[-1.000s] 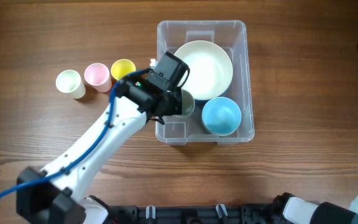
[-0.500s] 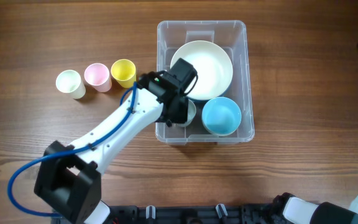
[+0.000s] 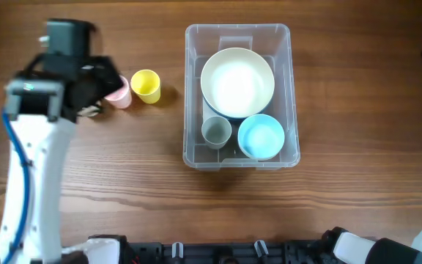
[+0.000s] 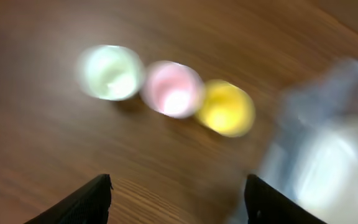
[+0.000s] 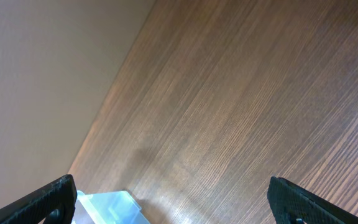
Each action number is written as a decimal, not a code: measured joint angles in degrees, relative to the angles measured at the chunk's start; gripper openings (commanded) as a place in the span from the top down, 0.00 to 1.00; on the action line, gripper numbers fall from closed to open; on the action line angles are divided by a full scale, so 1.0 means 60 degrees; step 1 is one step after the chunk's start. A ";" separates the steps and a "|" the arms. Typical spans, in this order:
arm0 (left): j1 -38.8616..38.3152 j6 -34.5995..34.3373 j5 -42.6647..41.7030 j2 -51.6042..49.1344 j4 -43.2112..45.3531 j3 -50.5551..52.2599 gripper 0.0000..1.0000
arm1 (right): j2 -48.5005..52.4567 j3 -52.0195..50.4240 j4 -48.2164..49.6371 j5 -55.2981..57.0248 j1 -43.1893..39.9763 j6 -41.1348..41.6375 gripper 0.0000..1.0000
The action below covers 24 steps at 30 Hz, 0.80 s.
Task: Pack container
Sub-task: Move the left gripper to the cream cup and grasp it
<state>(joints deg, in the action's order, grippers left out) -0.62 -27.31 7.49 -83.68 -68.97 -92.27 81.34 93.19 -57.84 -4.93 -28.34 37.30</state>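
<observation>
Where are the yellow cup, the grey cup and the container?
yellow cup point(image 3: 146, 85): overhead view, on the inside of the cup.
grey cup point(image 3: 215, 131): overhead view, on the inside of the cup.
container point(image 3: 237, 28): overhead view, on its far rim.

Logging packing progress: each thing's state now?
container: lidless, three items inside
cream bowl: inside, upright
blue bowl: inside, upright
grey cup: inside, upright
yellow cup: outside, upright
pink cup: outside, upright
pale green cup: outside, upright
left gripper: jaws open, empty
right gripper: jaws open, empty

White arm point(image 3: 36, 165), blue cable point(image 3: 11, 143), black end effector point(image 4: 178, 180)
</observation>
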 measured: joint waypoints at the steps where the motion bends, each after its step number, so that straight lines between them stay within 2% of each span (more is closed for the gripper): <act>1: 0.0718 0.0000 -0.0076 -0.0321 0.0000 0.0076 0.36 | 0.0000 0.0000 -0.0004 0.0000 0.0000 -0.0004 0.00; 6: 0.2772 0.0120 -0.0914 -0.2448 0.0605 0.0291 0.43 | 0.0000 0.0000 -0.0004 0.0000 0.0000 0.0000 0.00; 10: 0.3453 0.0299 -0.1501 -0.3920 0.1107 0.0353 0.51 | 0.0000 0.0000 -0.0004 0.0000 0.0000 0.0000 0.00; 15: 0.3555 0.0732 -0.1778 -0.4470 0.1483 0.0404 0.61 | 0.0000 0.0000 -0.0004 0.0000 0.0000 0.0000 0.00; 21: 0.3555 0.1013 -0.1843 -0.4590 0.1545 0.0404 0.61 | 0.0000 0.0000 -0.0004 0.0000 0.0000 0.0000 0.00; 24: 0.3555 0.1053 -0.1847 -0.4911 0.1552 0.0404 0.79 | 0.0000 0.0000 -0.0004 0.0000 0.0000 -0.0004 0.00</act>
<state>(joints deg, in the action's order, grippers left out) 20.71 -20.99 -3.60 -113.14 -59.66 -89.84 81.34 93.19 -57.87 -4.93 -28.34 37.28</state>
